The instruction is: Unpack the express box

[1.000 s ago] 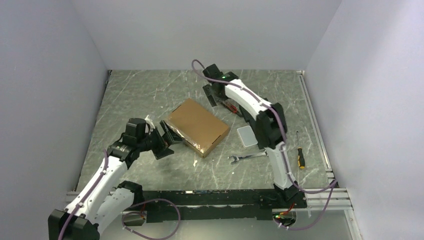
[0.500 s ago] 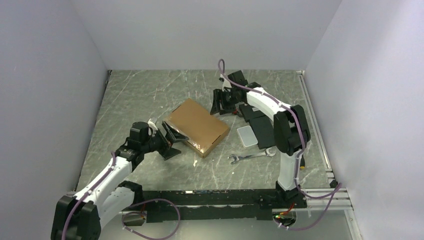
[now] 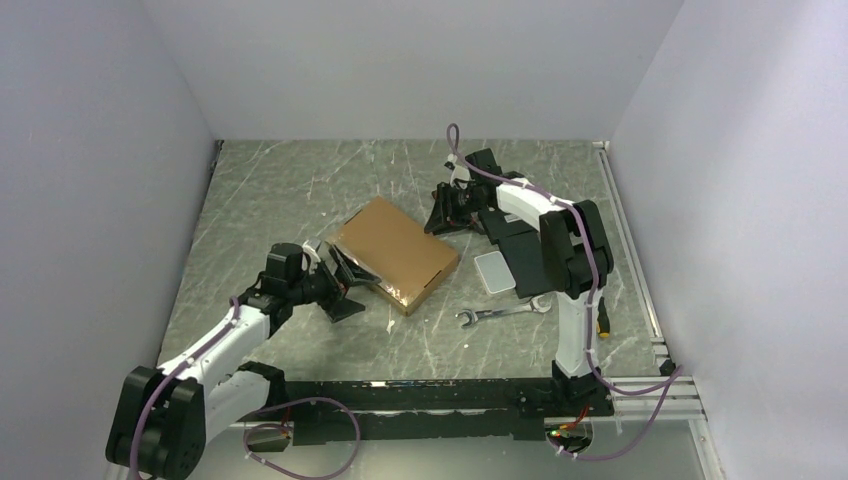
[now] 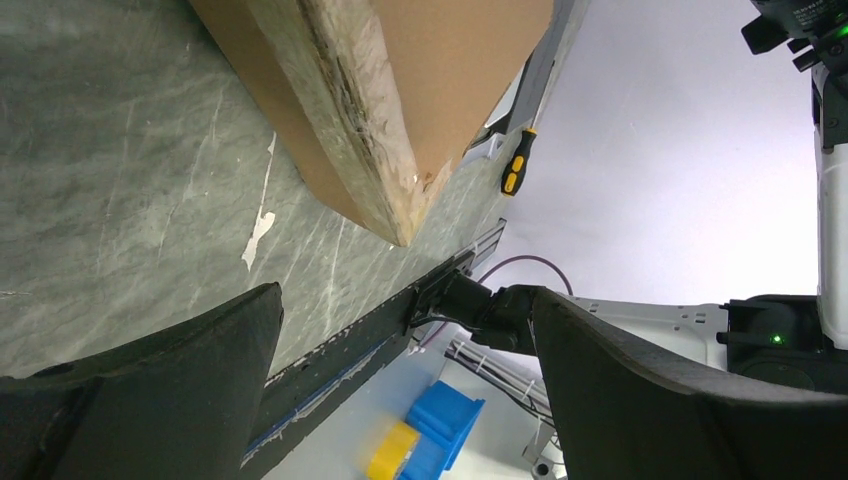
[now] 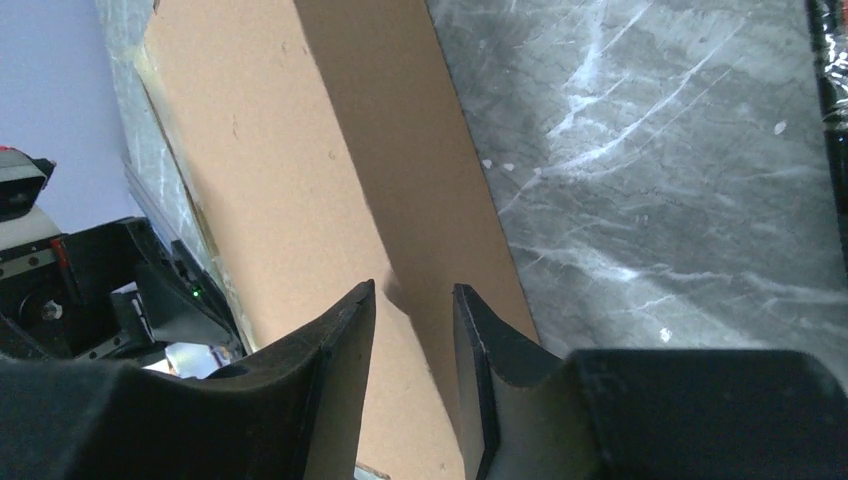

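Where pale walls (image 3: 400, 60) meet, a scratched table (image 3: 280, 190) bears the express box (image 3: 395, 250).

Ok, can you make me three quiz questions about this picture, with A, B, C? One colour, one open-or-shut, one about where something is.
1. What colour is the express box? A blue; B brown; C green.
2. The left pincer is: A open; B shut on the express box; C shut on a spoon.
3. Where is the wrench? A on top of the express box; B in the left pincer; C on the table.

Answers: B, the cardboard is brown. A, its fingers stand wide apart. C, it lies flat on the table near the express box.
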You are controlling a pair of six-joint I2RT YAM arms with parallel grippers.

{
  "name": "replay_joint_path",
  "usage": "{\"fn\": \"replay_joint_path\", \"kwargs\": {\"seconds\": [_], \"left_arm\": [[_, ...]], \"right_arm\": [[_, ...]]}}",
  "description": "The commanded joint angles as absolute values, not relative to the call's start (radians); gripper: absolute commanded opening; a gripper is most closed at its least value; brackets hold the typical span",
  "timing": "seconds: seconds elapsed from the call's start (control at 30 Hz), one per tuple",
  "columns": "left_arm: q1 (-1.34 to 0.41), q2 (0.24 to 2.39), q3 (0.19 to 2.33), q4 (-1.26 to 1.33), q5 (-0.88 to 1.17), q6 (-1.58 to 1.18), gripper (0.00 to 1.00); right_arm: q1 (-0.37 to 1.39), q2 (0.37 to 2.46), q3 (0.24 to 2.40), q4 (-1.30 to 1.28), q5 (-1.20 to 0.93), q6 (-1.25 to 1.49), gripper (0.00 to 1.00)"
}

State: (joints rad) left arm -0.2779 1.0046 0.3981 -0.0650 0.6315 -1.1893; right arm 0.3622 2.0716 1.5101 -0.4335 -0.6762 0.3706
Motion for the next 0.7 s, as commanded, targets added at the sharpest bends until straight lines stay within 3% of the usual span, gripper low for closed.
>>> {"fn": "replay_joint_path", "kwargs": {"seconds": [0.0, 0.23, 0.47, 0.67], "left_arm": [[-0.273, 1.021, 0.426, -0.037, 0.661, -1.158, 1.00], [-0.273, 1.067, 0.417, 0.018, 0.666, -1.162, 0.99], [-0.273, 1.138, 0.376, 0.175, 0.651, -1.202, 1.00], [-0.273, 1.251, 0.398, 0.240, 0.640, -1.171, 0.99]], "right_arm": [[0.347, 2.091, 1.496, -0.368, -0.723, 0.388, 0.37], [0.341, 2.088, 1.466, -0.367, -0.676, 0.377, 0.38], [0.285, 2.079, 1.352, -0.238, -0.708, 0.478, 0.24], [0.268, 2.098, 1.331, -0.218, -0.719, 0.484, 0.22]]}}
